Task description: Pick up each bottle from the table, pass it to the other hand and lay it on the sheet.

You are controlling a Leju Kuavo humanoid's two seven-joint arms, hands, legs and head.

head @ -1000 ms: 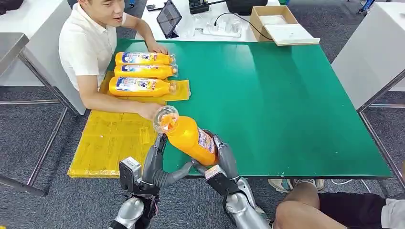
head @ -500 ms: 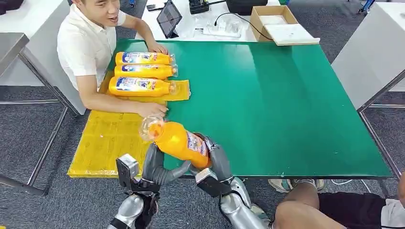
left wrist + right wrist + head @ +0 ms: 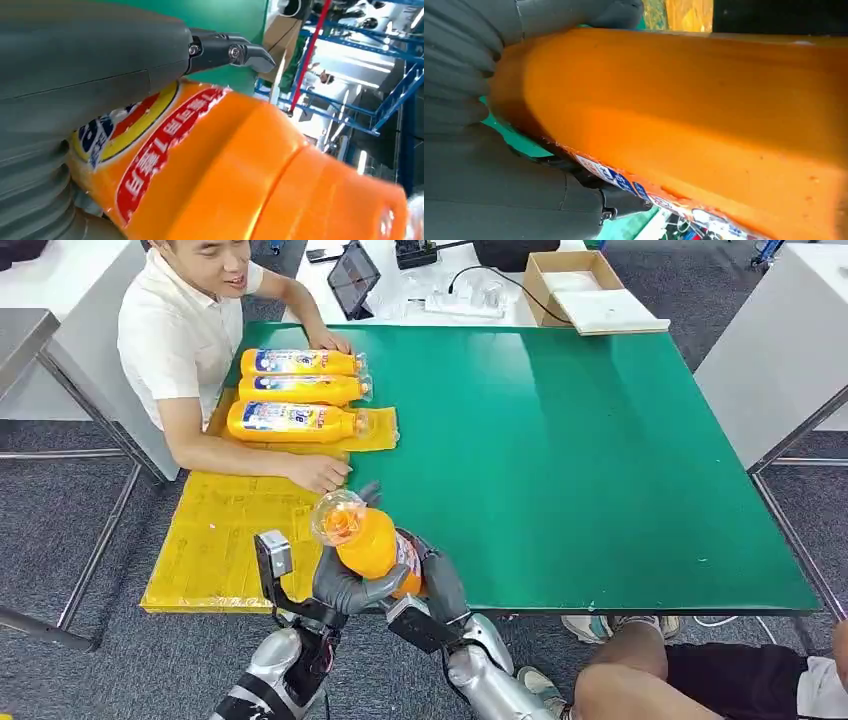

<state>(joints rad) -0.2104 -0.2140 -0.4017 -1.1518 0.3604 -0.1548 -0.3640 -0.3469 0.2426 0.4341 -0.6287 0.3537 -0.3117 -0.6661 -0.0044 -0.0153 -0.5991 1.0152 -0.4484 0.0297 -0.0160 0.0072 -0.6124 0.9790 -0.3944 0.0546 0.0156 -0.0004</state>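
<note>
Over the near left edge of the tabletop (image 3: 600, 440) we see the orange bottle (image 3: 368, 543) clasped at once by the left hand (image 3: 345, 585) and the right hand (image 3: 432, 575), cap tilted toward the yellow sheet (image 3: 225, 540). If the right lets go early, we judge it could slip; a person's hand (image 3: 318, 472) rests nearby.

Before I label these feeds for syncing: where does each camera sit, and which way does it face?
Head view: high on the body, looking down at the green table; both arms, left hand and right hand show.
Left wrist view: behind the left hand, facing the orange bottle.
Right wrist view: behind the right hand, along the bottle.
All three share the bottle.
</note>
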